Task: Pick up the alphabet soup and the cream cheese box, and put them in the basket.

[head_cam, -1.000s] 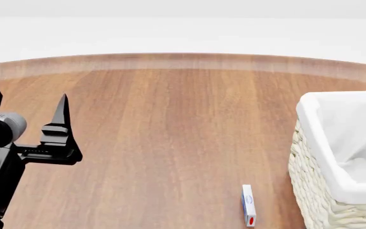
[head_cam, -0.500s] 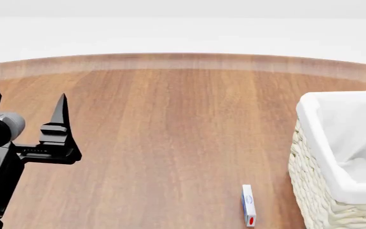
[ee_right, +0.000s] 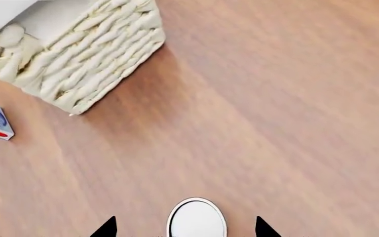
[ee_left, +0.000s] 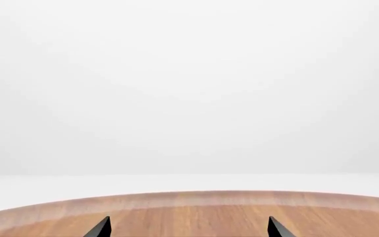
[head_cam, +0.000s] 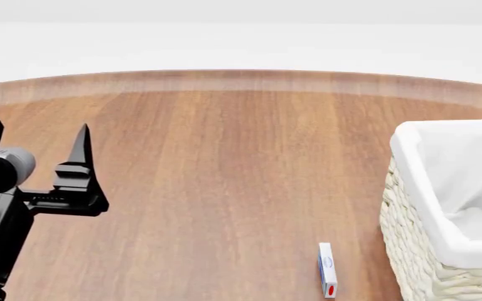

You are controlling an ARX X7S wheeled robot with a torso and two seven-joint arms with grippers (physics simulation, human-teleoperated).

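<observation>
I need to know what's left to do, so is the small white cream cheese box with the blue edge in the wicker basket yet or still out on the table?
Out. The small white cream cheese box stands on the wooden table, beside the cream woven wicker basket.

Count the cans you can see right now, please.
1. A white-topped can stands on the table between the right claw tips, in the right wrist view only. Its label is hidden, and others may lie outside the views.

Wooden table [head_cam: 224, 157], plain white surroundings
</observation>
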